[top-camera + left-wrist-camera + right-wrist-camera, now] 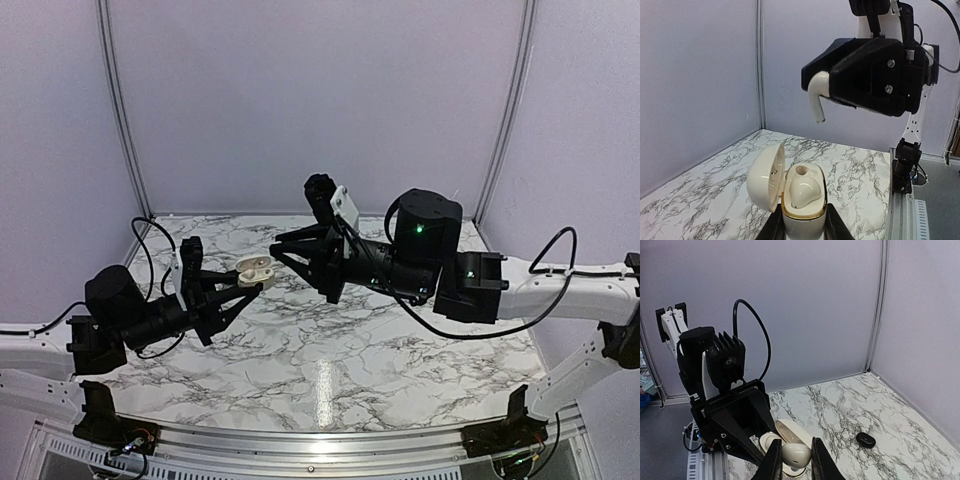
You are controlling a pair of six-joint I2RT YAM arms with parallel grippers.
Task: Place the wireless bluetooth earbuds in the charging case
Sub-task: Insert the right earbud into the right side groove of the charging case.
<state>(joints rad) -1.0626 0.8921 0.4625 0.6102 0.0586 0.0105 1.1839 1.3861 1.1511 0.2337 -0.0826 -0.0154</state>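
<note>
White and glossy, the charging case (802, 200) sits low in the middle of the left wrist view. It is clamped between the jaws of the left gripper (248, 282), with its lid (767, 177) swung open to the left. One pale earbud (801, 192) lies seated in it beside an empty socket (801, 170). Toward the upper right of that view, the right gripper (796, 462) is pinched on a second white earbud (816, 97), which hangs stem-down, clear above the case. At the lower right of the right wrist view, a small black oval thing (866, 440) lies on the marble table (330, 360).
</note>
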